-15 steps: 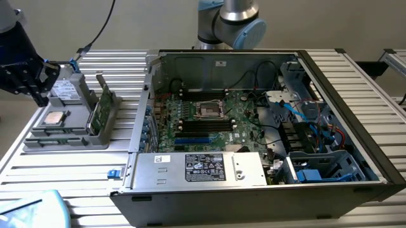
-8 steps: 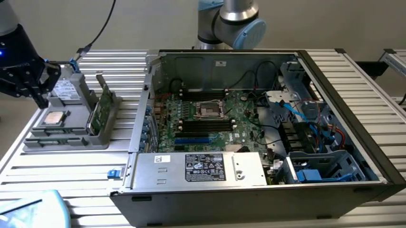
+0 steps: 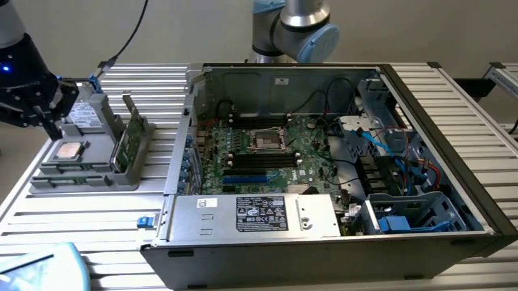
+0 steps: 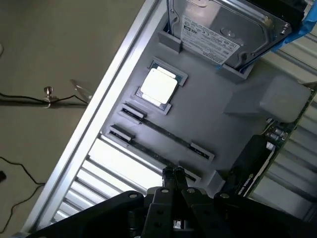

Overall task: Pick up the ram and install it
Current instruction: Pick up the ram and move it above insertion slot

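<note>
My gripper (image 3: 53, 132) hangs over the near end of a grey parts tray (image 3: 121, 182) at the exterior view's left. Its fingers are shut with nothing between them. In the wrist view the gripper (image 4: 173, 173) sits just above the nearer of two long narrow holders in the tray (image 4: 213, 114). A thin dark strip runs along each holder; this looks like the ram (image 4: 166, 133) standing on edge. The fingertips do not touch it. The open computer case (image 3: 453, 145) lies to the right, with the motherboard's memory slots (image 3: 263, 159) exposed.
The tray also holds a square silver processor chip (image 4: 158, 87), a hard drive (image 4: 223, 34) and a larger green card (image 3: 130, 142) standing upright. The arm's base (image 3: 292, 30) rises behind the case. A power supply (image 3: 259, 215) fills the case's near side. Cables lie on the floor (image 4: 29, 99).
</note>
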Tool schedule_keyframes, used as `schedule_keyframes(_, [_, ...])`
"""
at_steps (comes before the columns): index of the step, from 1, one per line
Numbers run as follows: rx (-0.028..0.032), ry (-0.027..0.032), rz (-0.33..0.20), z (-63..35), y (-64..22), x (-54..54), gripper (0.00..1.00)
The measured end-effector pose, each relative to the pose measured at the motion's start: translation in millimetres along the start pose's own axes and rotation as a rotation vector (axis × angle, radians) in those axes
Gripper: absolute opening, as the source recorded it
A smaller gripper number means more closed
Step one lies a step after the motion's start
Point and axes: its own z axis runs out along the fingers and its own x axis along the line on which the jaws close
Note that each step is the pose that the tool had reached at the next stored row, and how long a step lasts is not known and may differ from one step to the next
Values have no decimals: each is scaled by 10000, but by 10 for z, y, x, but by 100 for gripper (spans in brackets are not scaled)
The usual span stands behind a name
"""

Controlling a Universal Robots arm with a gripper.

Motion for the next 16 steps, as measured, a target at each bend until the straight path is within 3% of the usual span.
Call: schedule_keyframes(16, [60, 55, -2906, 73, -3, -4, 11])
